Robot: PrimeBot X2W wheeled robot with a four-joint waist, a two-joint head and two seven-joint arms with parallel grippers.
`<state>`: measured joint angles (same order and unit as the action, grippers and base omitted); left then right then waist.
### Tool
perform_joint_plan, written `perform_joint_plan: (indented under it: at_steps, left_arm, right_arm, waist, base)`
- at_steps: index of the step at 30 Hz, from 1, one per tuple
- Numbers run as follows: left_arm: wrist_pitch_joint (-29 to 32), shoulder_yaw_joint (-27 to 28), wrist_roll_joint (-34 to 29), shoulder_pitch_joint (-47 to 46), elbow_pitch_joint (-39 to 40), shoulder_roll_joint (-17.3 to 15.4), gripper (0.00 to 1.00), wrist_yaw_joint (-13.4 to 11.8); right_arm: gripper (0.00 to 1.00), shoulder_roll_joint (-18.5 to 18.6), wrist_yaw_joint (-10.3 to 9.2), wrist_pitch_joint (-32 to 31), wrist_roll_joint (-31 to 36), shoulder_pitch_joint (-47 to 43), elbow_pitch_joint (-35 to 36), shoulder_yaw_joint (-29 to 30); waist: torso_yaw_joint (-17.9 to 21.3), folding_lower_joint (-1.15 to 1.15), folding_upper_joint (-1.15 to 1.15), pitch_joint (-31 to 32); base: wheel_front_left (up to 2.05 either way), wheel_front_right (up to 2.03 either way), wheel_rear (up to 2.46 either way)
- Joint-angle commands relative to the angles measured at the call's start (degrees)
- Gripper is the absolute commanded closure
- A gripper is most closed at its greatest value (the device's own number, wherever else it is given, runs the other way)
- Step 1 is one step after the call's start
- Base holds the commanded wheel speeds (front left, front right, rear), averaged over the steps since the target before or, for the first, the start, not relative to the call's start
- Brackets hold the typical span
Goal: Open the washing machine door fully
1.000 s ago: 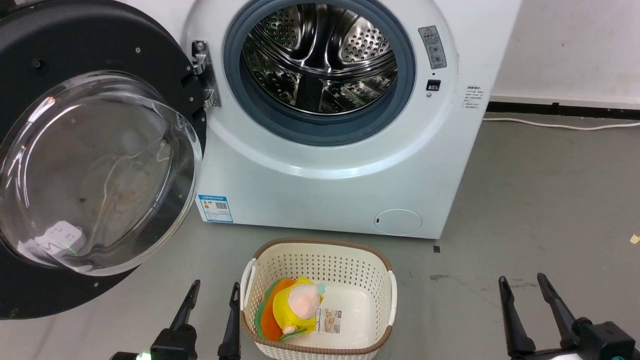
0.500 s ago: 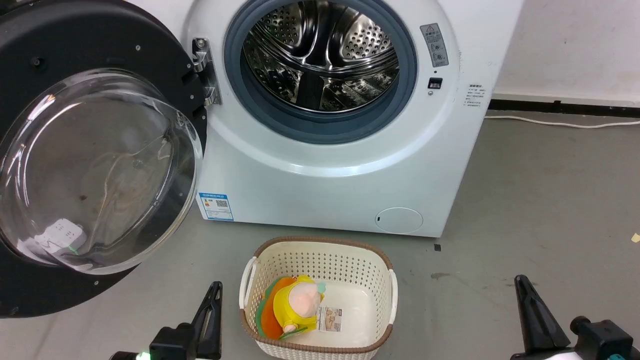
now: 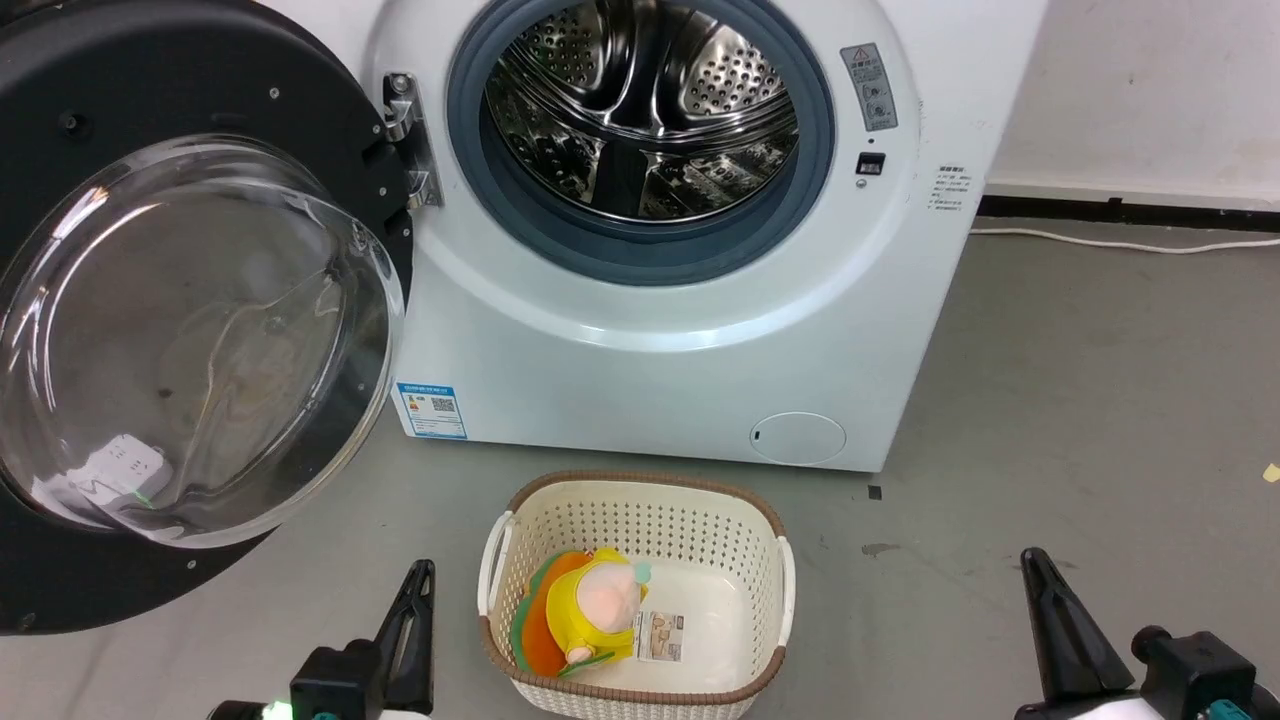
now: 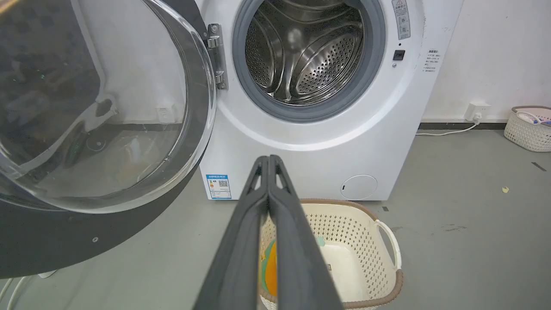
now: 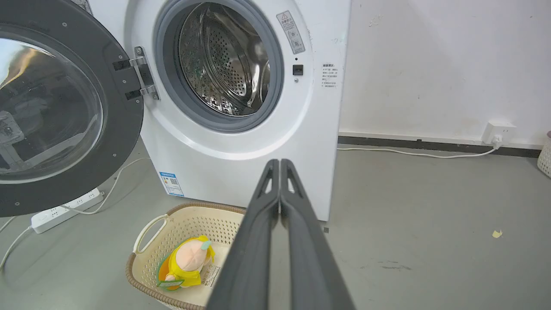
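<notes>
The large round glossy black washing machine door (image 3: 190,330) stands wide; probably rigid and slick, so push its rim. Fingers of left gripper (image 4: 269,157) and right gripper (image 5: 280,161) are closed, empty.

The grey concrete floor (image 3: 1100,400) carried a white front-loading washing machine (image 3: 650,380), which stood ahead of both hands. A cream perforated plastic basket with a brown woven rim (image 3: 640,482) sat between the left hand (image 3: 420,580) and the right hand (image 3: 1035,565), just beside the left one. Well to the left of the left hand lay a white power strip (image 5: 64,211). Beyond the right hand a white cable (image 5: 409,151) ran along the wall's foot, and a small yellow scrap (image 5: 496,234) lay off to that hand's right. A second pale perforated basket (image 4: 527,129) stood far to the right.
</notes>
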<state>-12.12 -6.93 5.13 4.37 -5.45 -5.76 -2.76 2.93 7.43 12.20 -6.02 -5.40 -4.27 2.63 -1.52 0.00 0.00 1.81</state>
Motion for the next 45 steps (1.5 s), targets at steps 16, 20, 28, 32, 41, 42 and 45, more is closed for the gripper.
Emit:
perform_joint_plan:
  at_steps: [16,20,28,32,41,42,45]
  left_arm:
    - [2.02,1.16,-1.18,-1.31,1.07,0.77,1.0,0.74]
    - [2.49,1.42,-1.36,-1.45,1.27,0.86,1.0,0.84]
    - [3.42,1.96,-1.73,-1.73,1.68,1.06,1.0,1.02]
    - [3.88,2.22,-1.91,-1.87,1.88,1.16,1.0,1.12]
    - [4.94,2.82,-2.32,-2.19,2.34,1.38,1.0,1.33]
    - [5.05,2.89,-2.37,-2.23,2.39,1.4,1.0,1.35]
    - [5.4,3.09,-2.5,-2.33,2.54,1.47,1.0,1.42]
  right_arm:
    - [1.0,-0.02,0.02,-2.01,1.43,1.5,0.94,-0.52]
    - [1.0,-0.02,0.02,-2.48,1.64,1.68,1.09,-0.62]
    - [1.0,-0.02,0.02,-3.42,2.06,2.04,1.4,-0.81]
    - [1.0,-0.02,0.02,-3.89,2.27,2.22,1.55,-0.91]
    - [1.0,-0.03,0.03,-4.95,2.75,2.63,1.9,-1.13]
    - [1.0,-0.03,0.03,-5.07,2.8,2.67,1.94,-1.15]
    - [1.0,-0.03,0.03,-5.42,2.96,2.81,2.05,-1.23]
  waist:
    - [0.24,0.0,0.0,-0.28]
    - [0.3,0.0,0.0,-0.35]
    - [0.42,0.0,0.0,-0.49]
    - [0.47,0.0,0.0,-0.56]
    - [0.61,0.0,0.0,-0.72]
    - [0.62,0.0,0.0,-0.74]
    - [0.67,0.0,0.0,-0.79]
  base:
    - [0.0,0.0,0.0]
    - [0.0,0.0,0.0]
    - [0.0,0.0,0.0]
    - [0.0,0.0,0.0]
    - [0.0,0.0,0.0]
    - [0.0,0.0,0.0]
    - [0.0,0.0,0.0]
